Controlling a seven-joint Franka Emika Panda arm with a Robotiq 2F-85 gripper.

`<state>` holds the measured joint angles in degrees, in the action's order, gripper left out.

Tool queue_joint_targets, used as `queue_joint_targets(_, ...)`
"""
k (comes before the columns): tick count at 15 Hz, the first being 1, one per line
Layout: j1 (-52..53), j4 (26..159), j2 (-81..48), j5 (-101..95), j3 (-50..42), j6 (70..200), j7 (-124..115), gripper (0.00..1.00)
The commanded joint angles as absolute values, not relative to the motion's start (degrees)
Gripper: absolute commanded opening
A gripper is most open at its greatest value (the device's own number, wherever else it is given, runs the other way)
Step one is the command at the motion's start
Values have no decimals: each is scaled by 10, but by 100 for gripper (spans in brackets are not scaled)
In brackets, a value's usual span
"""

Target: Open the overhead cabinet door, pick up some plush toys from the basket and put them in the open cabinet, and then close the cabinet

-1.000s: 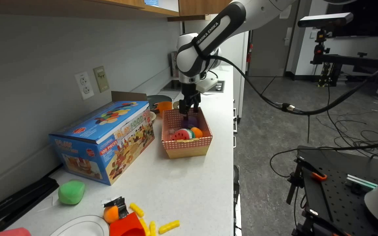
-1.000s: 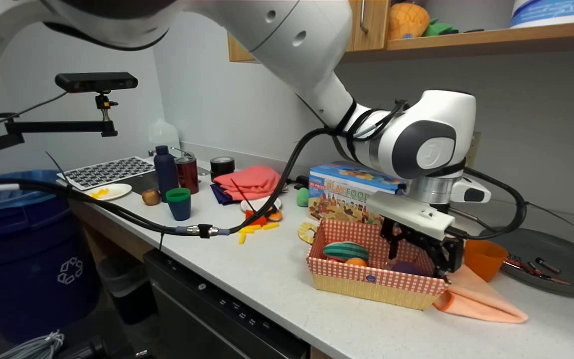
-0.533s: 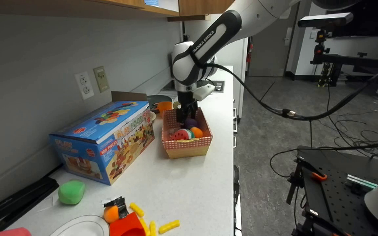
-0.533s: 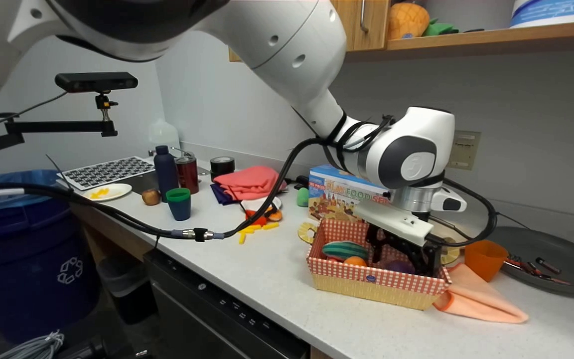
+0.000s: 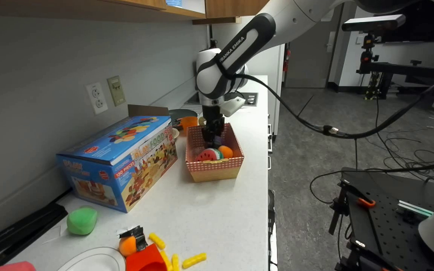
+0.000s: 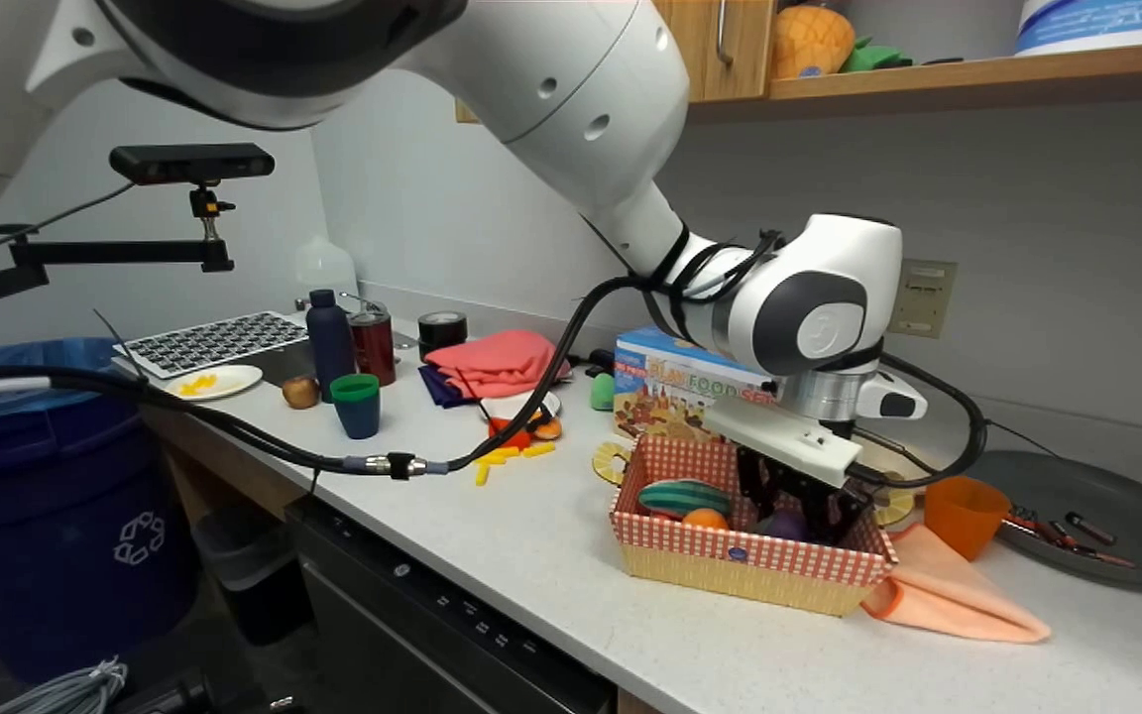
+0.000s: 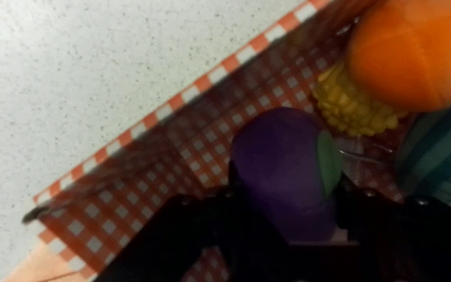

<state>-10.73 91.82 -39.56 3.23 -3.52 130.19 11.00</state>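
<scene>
- In an exterior view my white arm (image 5: 236, 49) slants in from one o'clock, black end effector (image 5: 213, 139) pointing down.
- It clasps the rounded purple plush toy (image 7: 280, 145) inside the red-checked rectangular basket (image 5: 215, 175).
- I read "FRANKA EMIKA" on myself, "PLAY FOOD" on the blue cardboard box (image 5: 117, 165) at the basket's nine o'clock.
- Half a second ago, I gaped wider.

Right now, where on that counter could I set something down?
The speckled white countertop is bare between the checkered rectangular basket, blue cardboard box and yellow plastic sticks, and again in front of the peach cloth. The basket is crowded: the black gripper straddles a purple plush eggplant, beside a round orange toy and striped watermelon toy.
</scene>
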Motion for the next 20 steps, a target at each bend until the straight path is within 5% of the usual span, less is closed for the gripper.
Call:
queue_joint_targets(1,-103,946,-344,27,-35,1296,97,23)
queue_joint_targets(3,-99,970,-293,26,-37,1256,88,10)
queue_joint_targets(7,-102,1012,-185,32,-38,1151,87,3)
queue_joint_targets(17,-92,1034,39,32,-48,1149,113,6)
queue_joint_targets(18,-92,1015,6,30,-50,1136,99,22)
queue_joint_targets(20,-90,1017,30,29,-51,1136,99,22)
